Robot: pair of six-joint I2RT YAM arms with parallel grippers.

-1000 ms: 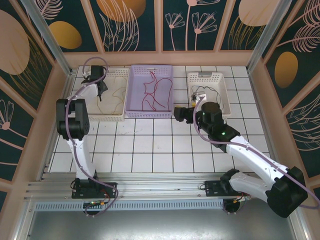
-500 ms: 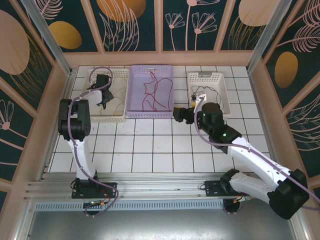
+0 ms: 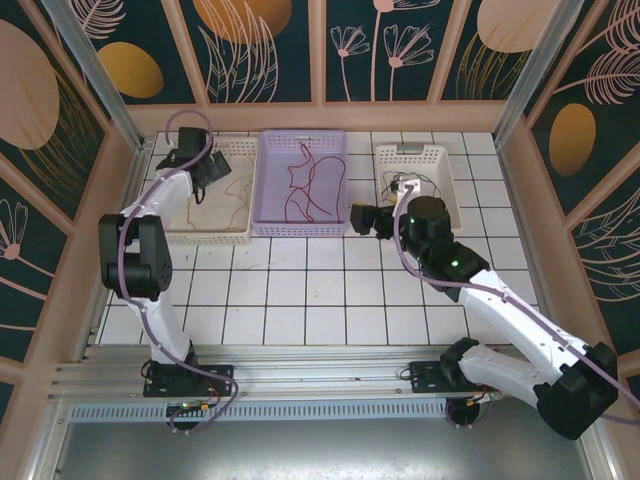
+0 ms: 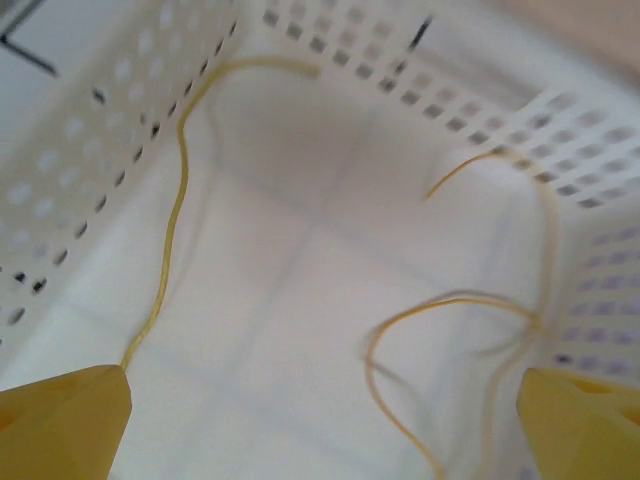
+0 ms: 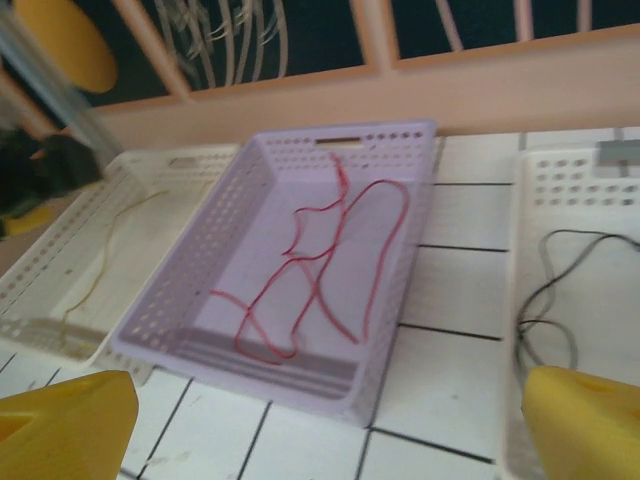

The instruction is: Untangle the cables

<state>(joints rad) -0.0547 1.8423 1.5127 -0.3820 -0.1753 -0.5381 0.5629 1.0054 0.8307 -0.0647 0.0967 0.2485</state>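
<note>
Your left end effector hangs over the far-left corner of the white perforated plastic basket with its fingers spread wide and nothing between them. From its wrist camera, the thin yellow cable lies loose on the basket floor. One strand runs down beside the left fingertip, though you cannot tell whether they touch.

Your right end effector is also fully apart and empty. It hovers above the white tiled counter, just beside the near-right corner of the lilac perforated basket. The thin red cable lies coiled in that basket. The thin black cable lies in the white basket on the right.

A second ago the left fingers were together. Half a second ago that end effector sat nearer the basket's middle. The right end effector has drifted slightly to the right.
</note>
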